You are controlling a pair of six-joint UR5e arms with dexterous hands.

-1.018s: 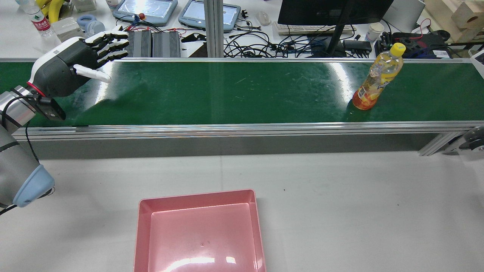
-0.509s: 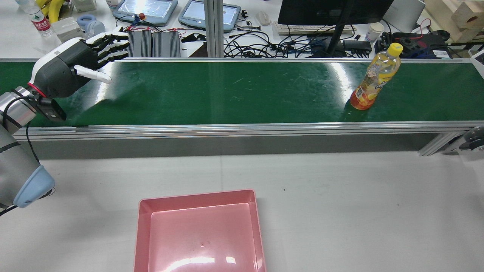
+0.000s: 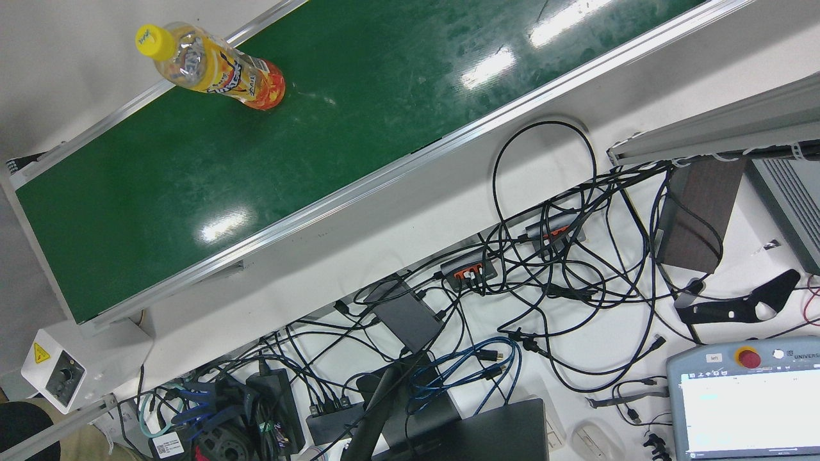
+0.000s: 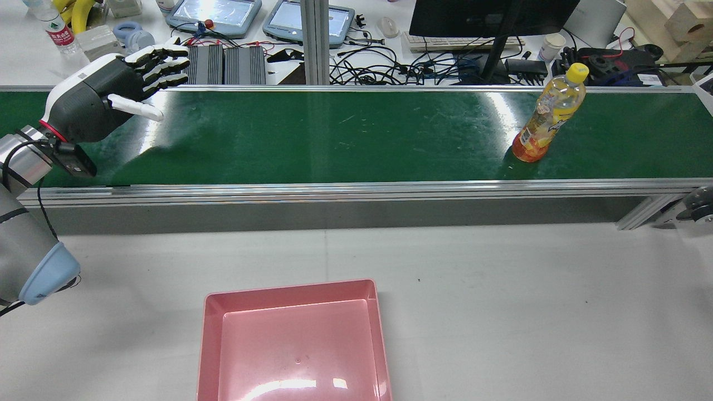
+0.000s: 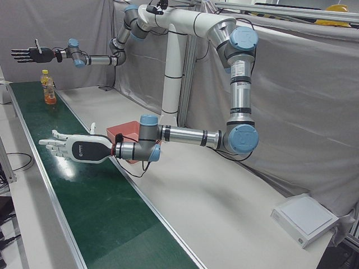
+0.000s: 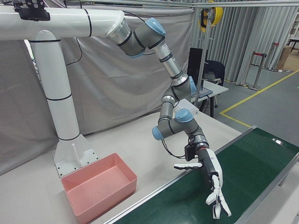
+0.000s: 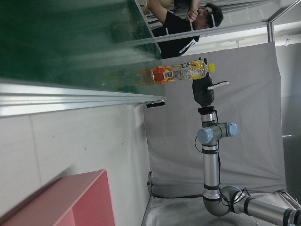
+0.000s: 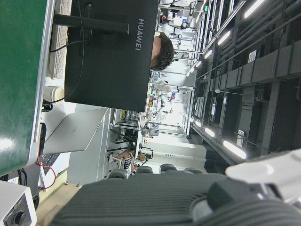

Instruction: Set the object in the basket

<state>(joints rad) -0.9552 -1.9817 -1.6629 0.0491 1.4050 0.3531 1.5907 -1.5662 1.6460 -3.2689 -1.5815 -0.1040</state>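
A clear plastic bottle (image 4: 548,113) with a yellow cap is seen standing up on the green belt (image 4: 345,136), toward its right end in the rear view. Orange drink fills its lower part. A yellow and orange label is wrapped around it, but the words on it are too small to be read.

The pink basket (image 4: 295,342) is set on the white table (image 4: 501,312), near the camera and well apart from the bottle.

The left robot hand (image 4: 108,92) is held over the left end of the belt, fingers spread apart, nothing in it. The right robot hand (image 5: 25,54) is held up in the air beyond the bottle, fingers also apart.

"HUAWEI" can be read on the back of a black monitor (image 8: 113,52).
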